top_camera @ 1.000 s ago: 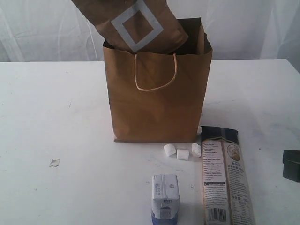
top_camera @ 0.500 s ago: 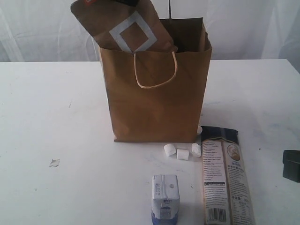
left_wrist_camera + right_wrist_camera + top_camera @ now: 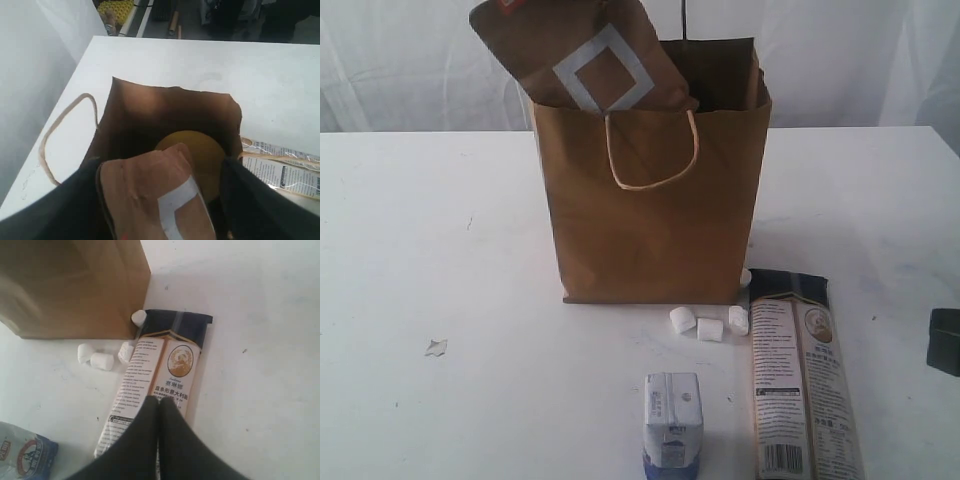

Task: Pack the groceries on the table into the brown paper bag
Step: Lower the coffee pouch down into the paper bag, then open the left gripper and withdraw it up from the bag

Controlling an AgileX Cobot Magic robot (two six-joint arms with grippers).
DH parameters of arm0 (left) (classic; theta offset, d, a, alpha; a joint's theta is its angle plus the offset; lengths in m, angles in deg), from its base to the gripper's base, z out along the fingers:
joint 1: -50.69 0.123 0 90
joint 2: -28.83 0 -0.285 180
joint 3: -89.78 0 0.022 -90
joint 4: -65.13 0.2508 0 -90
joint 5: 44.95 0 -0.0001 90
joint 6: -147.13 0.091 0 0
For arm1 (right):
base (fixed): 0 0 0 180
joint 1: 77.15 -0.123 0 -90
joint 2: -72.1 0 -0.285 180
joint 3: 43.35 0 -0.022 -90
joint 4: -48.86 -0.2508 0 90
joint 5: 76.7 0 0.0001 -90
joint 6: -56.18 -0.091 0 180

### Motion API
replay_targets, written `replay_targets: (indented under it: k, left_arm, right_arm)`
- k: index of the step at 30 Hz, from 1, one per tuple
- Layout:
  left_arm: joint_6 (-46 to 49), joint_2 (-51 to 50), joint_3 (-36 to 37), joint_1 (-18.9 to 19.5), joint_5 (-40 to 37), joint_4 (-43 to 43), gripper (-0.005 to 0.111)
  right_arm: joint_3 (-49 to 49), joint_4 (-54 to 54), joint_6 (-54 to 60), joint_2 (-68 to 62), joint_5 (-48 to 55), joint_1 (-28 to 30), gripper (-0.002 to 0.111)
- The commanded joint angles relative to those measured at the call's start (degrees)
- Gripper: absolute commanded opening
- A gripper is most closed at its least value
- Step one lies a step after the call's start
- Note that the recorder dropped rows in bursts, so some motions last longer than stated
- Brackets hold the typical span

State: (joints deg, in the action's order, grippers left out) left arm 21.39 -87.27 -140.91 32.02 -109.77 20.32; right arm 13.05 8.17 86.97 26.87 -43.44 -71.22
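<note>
The brown paper bag (image 3: 650, 220) stands upright mid-table. The brown-orange pouch (image 3: 575, 60) leans out of its top left corner. In the left wrist view my left gripper (image 3: 160, 200) is open above the bag's mouth, its dark fingers (image 3: 255, 200) standing either side of the pouch (image 3: 150, 195); a round yellow thing (image 3: 202, 150) lies deeper in the bag. My right gripper (image 3: 159, 402) is shut and empty, hovering over the long dark-topped packet (image 3: 160, 370). The small white-blue carton (image 3: 672, 415) and small white marshmallows (image 3: 708, 325) sit in front of the bag.
The packet (image 3: 802, 370) lies lengthways at the front right, beside the carton. A dark part of the right gripper (image 3: 945, 342) shows at the right edge. A small paper scrap (image 3: 436, 347) lies on the white table (image 3: 440, 230) at the left.
The pouch has dropped lower into the bag and the left jaws have opened off it. The dark block of the right gripper has shifted slightly up in the exterior view.
</note>
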Motion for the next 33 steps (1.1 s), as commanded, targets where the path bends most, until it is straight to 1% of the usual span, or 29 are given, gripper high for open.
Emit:
replay_targets:
  k: [1, 5, 11, 20, 27, 33]
  left_arm:
    - [-0.2, 1.6, -1.5, 0.8, -3.7, -0.6, 0.068]
    - [-0.2, 2.9, -1.5, 1.4, -3.5, 0.8, 0.068]
    - [-0.3, 5.0, -1.5, 1.5, -3.0, 5.8, 0.068]
    - [-0.7, 9.1, -1.5, 1.5, 0.0, 12.4, 0.068]
    - [-2.5, 10.7, -1.5, 1.5, 0.0, 13.1, 0.068]
    - [-7.2, 11.7, -1.5, 1.5, 0.0, 16.9, 0.068]
  right_arm:
    - [0.2, -0.4, 0.0, 0.3, 0.0, -0.2, 0.000]
    - [0.2, -0.4, 0.0, 0.3, 0.1, -0.2, 0.000]
    - [0.2, -0.4, 0.0, 0.3, 0.2, -0.2, 0.000]
    - [0.2, -0.4, 0.0, 0.3, 0.2, -0.2, 0.000]
    - [0.2, -0.4, 0.0, 0.3, 0.2, -0.2, 0.000]
    - [0.2, -0.4, 0.0, 0.3, 0.2, -0.2, 0.000]
